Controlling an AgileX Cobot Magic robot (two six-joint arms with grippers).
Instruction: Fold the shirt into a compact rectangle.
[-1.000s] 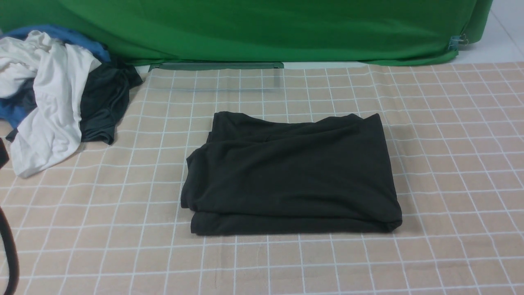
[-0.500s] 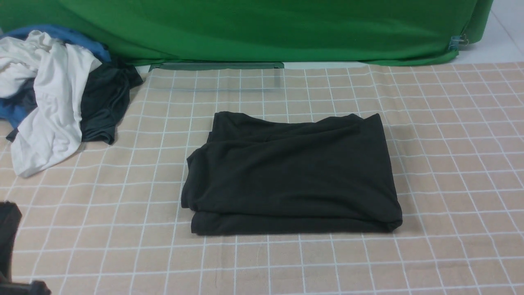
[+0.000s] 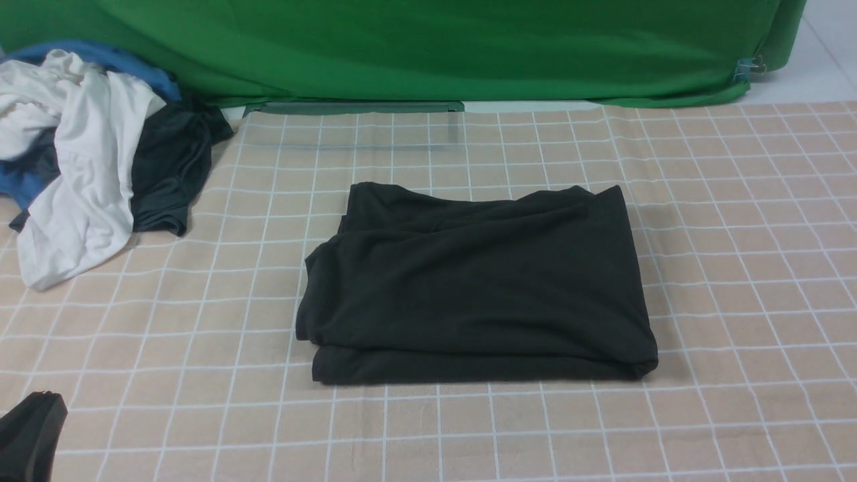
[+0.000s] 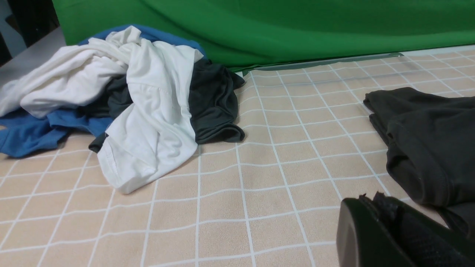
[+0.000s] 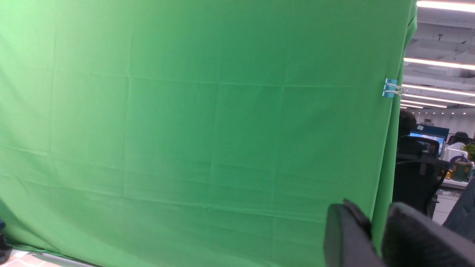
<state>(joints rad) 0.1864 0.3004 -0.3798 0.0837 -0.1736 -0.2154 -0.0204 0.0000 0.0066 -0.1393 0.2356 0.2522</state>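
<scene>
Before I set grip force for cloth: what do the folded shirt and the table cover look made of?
The shirt looks like soft matte knit, probably cotton jersey: no shine, rounded folds. The table cover looks like thin woven fabric, beige with white grid lines, lightly creased; the fibre cannot be told.

I see a heap of white, blue and dark grey clothes (image 3: 87,161) at the far left of the checked tablecloth (image 3: 736,268), before a green backdrop (image 3: 435,47).

Left gripper (image 3: 30,435) cut off, lower edge
</scene>
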